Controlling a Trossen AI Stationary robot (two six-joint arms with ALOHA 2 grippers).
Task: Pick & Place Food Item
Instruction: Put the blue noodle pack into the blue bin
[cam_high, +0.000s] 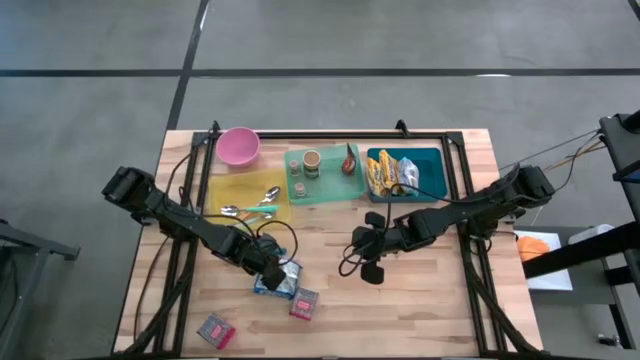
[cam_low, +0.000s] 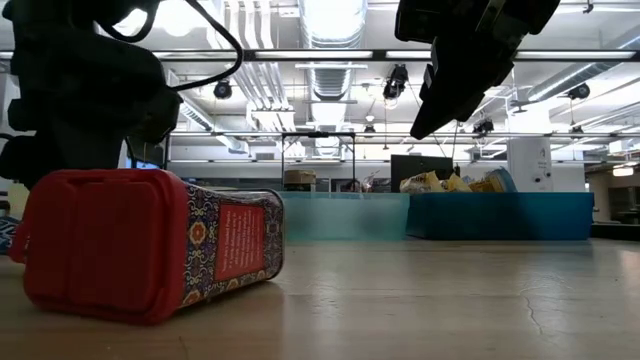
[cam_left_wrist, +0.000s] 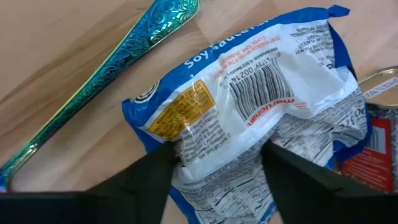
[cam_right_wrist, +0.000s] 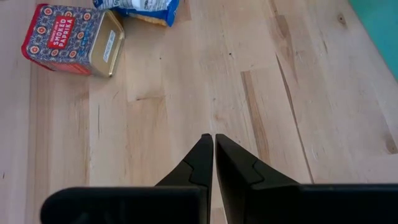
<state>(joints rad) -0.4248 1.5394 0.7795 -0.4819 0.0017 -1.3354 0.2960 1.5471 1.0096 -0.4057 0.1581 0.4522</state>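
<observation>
Packet (cam_left_wrist: 249, 118) part-hidden under left pincer (cam_left_wrist: 221, 152) straddling it, grip unclear, right pincer (cam_right_wrist: 214, 140) clenched empty.

tabletop (cam_high: 420, 300): pale wood with light and darker grain streaks
packet (cam_left_wrist: 249, 118): white and blue, yellow label patch, black barcode and print
teal spoon (cam_left_wrist: 106, 68): metallic teal-green, embossed scroll pattern
paprika tin (cam_right_wrist: 71, 38): one red end, one bare gold end, dark blue sides with ornate red-and-gold medallions, gold rim
second tin (cam_high: 216, 330): red and dark patterned
bowl (cam_high: 239, 146): pink
yellow tray (cam_high: 225, 190): translucent yellow
green tray (cam_high: 335, 187): pale green
teal bin (cam_high: 440, 170): deep teal, holding yellow snack bags (cam_high: 390, 172)
left claw (cam_left_wrist: 217, 171): black
right claw (cam_right_wrist: 214, 158): black
</observation>
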